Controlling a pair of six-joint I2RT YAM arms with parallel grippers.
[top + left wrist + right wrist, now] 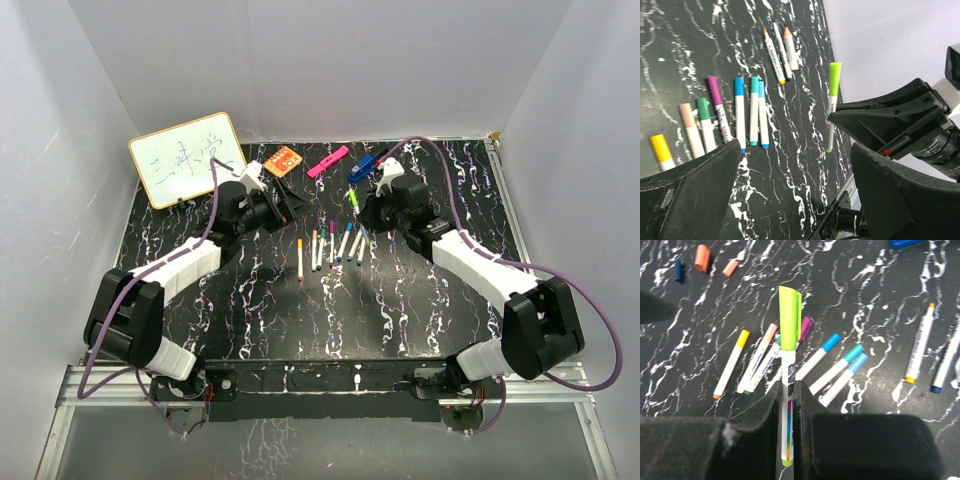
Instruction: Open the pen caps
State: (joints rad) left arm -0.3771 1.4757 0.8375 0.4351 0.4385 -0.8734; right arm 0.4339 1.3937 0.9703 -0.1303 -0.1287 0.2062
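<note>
Right wrist view: right fingers clamped on thin white marker pen above black marbled worktop; left fingers, spread wide, empty, should pinch its lime-green plastic cap squarely, then pull straight along the axis.

Overhead view from behind, looking down, distant, both wrist views close, oblique, sharing the pens
</note>
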